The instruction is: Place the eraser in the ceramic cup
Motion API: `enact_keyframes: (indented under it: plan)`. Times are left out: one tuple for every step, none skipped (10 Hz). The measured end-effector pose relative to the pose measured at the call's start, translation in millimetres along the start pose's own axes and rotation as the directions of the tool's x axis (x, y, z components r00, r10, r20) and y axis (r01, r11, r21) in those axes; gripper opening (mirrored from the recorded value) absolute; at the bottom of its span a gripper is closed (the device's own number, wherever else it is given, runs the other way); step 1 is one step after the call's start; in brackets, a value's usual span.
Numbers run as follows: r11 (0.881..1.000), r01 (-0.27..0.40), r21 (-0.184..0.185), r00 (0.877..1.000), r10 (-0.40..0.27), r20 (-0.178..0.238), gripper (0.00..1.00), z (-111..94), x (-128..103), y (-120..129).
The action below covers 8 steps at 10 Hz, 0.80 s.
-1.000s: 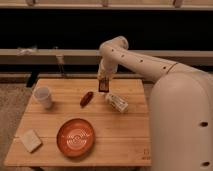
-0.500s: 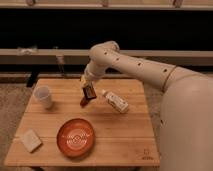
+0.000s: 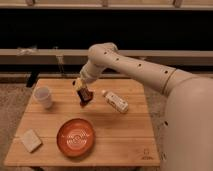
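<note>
End effector point(image 3: 82, 91) shut over dark red object point(image 3: 86, 99); ceramic cup point(image 3: 43, 96) apart, image-left.

On the table point(image 3: 125, 145), the ceramic cup point(image 3: 43, 96) stands left of centre, a flat block point(image 3: 31, 140) lies at lower left, and a bowl point(image 3: 75, 136) sits right of the block, lower than the cup in the frame. The gripper point(image 3: 82, 93) is at frame centre, between the cup and a bottle point(image 3: 116, 101) lying on its side. It is well above a small oblong item point(image 3: 87, 99) above the bowl in the frame.
</note>
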Motion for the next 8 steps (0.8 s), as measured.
enact_keyframes:
  plan:
    - [1.000,0.000,0.000,1.000,0.000,0.000,0.00,0.2,0.0,0.0]
    - [1.000,-0.001,0.001,1.000,0.001,0.001,0.00,0.8,-0.4,0.2]
    - [1.000,-0.001,0.001,1.000,0.001,0.000,0.00,0.5,-0.1,0.0]
    - [1.000,0.001,0.002,1.000,-0.001,-0.001,0.00,0.8,-0.3,0.0]
    - [1.000,0.018,0.008,1.000,-0.018,-0.020,0.00,0.8,3.0,-3.2]
    - [0.999,0.034,0.013,0.999,-0.033,-0.041,0.00,0.0,8.2,-7.0]
    - [0.998,0.065,0.023,0.996,-0.063,-0.070,0.00,2.1,21.5,-17.8]
    - [0.995,0.098,0.036,0.991,-0.094,-0.091,0.00,7.6,36.3,-32.0]
